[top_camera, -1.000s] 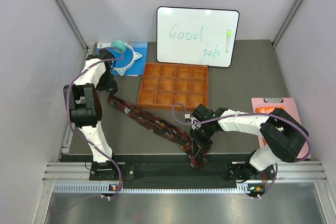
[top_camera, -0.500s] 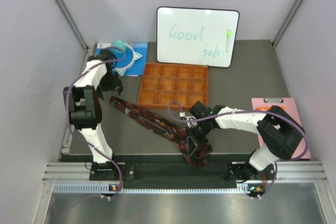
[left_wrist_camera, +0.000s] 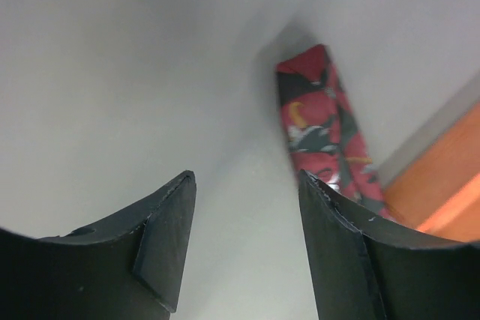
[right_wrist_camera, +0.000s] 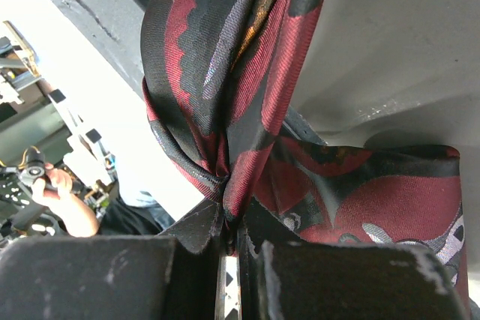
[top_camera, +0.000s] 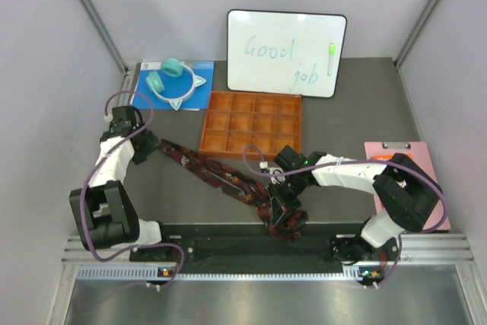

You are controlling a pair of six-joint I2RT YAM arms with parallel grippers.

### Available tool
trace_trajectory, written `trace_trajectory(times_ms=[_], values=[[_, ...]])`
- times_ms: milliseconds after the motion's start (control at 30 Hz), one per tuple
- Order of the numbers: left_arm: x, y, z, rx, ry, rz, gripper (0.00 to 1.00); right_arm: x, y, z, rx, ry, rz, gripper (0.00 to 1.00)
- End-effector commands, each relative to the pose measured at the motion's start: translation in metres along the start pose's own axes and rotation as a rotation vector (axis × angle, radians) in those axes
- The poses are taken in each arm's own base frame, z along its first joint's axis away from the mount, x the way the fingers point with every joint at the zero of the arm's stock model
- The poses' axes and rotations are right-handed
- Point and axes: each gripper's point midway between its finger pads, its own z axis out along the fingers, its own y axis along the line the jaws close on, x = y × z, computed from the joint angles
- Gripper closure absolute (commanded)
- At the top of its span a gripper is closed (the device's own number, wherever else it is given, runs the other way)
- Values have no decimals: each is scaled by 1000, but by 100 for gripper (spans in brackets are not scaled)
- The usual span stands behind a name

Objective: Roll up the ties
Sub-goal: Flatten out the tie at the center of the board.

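Top external view is showing us the long maroon-red and black patterned fabric necktie lying diagonally on the dark grey table, its long axis running from the near middle toward the far left. We are pinching its bunched near end in our right gripper, fingers clamped on the cloth. Our left gripper, the nearer one to the far end, is hovering there with fingers apart and empty, the tip lying just ahead and to the right of the gap.

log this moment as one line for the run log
left gripper: open, empty, by tie narrow end | right gripper: shut on tie, bunched other end | tie: stretched diagonally, mostly unrolled
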Motion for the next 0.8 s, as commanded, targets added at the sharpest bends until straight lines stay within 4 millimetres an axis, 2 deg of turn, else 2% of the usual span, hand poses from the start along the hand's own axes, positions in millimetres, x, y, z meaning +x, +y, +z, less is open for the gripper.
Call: trace_trajectory(times_ms=[0, 100, 167, 300, 400, 633, 767], values=[[-18, -34, 6, 160, -39, -57, 38, -17, 13, -6, -21, -42, -53, 100], [-17, -46, 14, 218, -33, -103, 37, -20, 12, -6, -8, -49, -52, 100], [-15, -46, 21, 220, -31, -120, 37, -21, 11, -7, 2, -59, -51, 100], [-15, -36, 30, 152, -28, -145, 58, -21, 12, -7, -10, -77, -48, 100], [-13, -32, 31, 137, -34, -158, 63, -20, 8, -4, -7, -78, -41, 100], [-4, -24, 40, 110, -26, -146, 64, -19, 5, 0, -8, -80, -38, 100], [-2, -29, 52, 143, -21, -149, 61, -19, 4, 0, -8, -80, -41, 100]])
